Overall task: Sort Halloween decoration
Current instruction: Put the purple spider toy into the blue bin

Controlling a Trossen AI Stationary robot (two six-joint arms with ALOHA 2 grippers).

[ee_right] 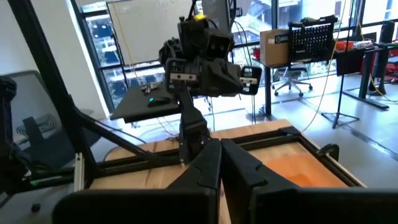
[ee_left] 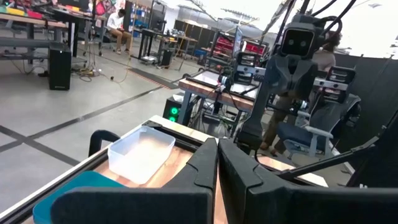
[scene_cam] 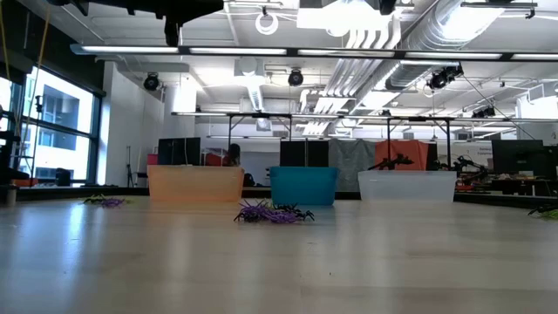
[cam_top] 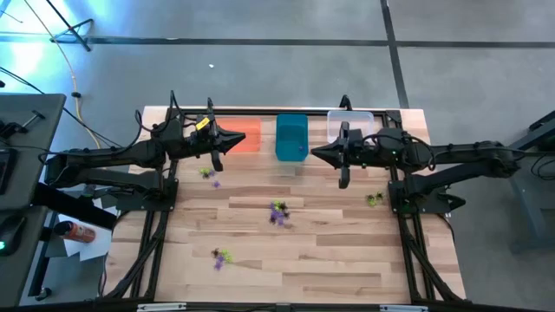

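The Halloween decoration lies on the wooden table as small spidery trinkets in a few loose clusters: purple and yellow-green near the left arm (cam_top: pixel 209 176), mostly purple at the middle (cam_top: pixel 277 212) (scene_cam: pixel 272 213), green and black (cam_top: pixel 375 199) by the right arm, and one near the front (cam_top: pixel 221 257). My left gripper (cam_top: pixel 238 137) (ee_left: pixel 216 155) hangs raised over the orange bin's edge, pointing right, shut and empty. My right gripper (cam_top: pixel 316 154) (ee_right: pixel 221 155) hangs raised beside the teal bin, pointing left, shut and empty.
Three bins stand in a row along the table's far edge: orange (cam_top: pixel 247 134) (scene_cam: pixel 195 184), teal (cam_top: pixel 291 137) (scene_cam: pixel 303 185), clear (cam_top: pixel 351 121) (scene_cam: pixel 407 186). Black frame rails run along the table's left and right sides. A person sits at a desk far off in the room (ee_left: pixel 118 25).
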